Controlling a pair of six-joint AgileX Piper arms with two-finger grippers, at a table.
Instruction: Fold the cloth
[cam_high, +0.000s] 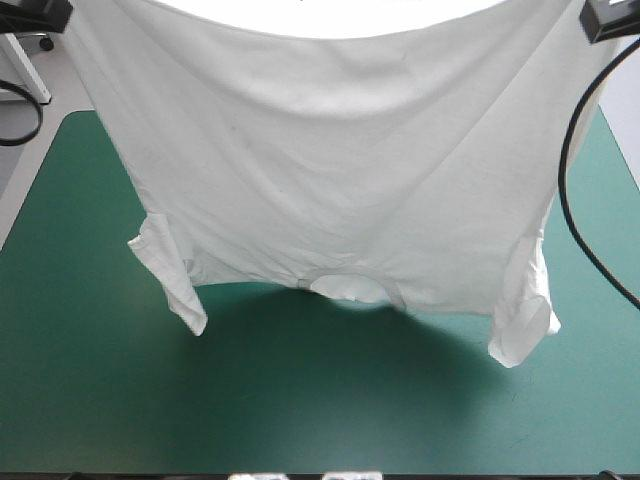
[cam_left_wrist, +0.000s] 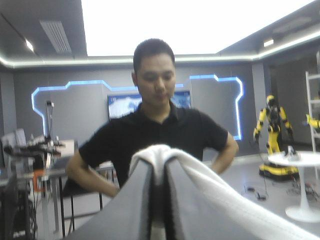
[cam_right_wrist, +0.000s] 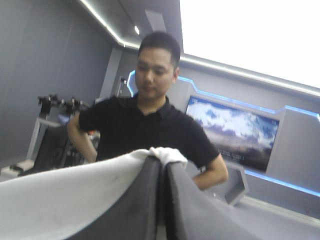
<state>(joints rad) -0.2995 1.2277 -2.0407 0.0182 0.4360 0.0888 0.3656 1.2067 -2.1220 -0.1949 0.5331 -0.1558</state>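
now, you have the t-shirt (cam_high: 330, 170) up off the table, hanging as one broad sheet between the two arms; the left gripper (cam_left_wrist: 159, 167) has its black fingers pressed together on a roll of white cloth that wraps over their tips, and the right gripper (cam_right_wrist: 163, 167) pinches a bunched corner the same way, the cloth running off to its side as a taut band; both wrists look level into the room, so both arms are raised high.

what your next move turns on is how the shirt hangs from those two pinches; the held edge runs side to side across the table, from one gripper to the other, and the body drops straight down from it; it hangs upside down, with the collar (cam_high: 350, 288) and both sleeves lowest, one sleeve (cam_high: 170, 275) toward the left arm's side and the other sleeve (cam_high: 525, 320) a little lower on the right arm's side; that lower end sits over the middle of the teal-green cover (cam_high: 300, 410), and it hangs clear of the cover.

neither arm is nearer the cloth; each has a corner; so i'd judge the lay-down needs both lowering together, collar end landing first, with the held edge kept stretched so the sheet spreads flat rather than bunching.
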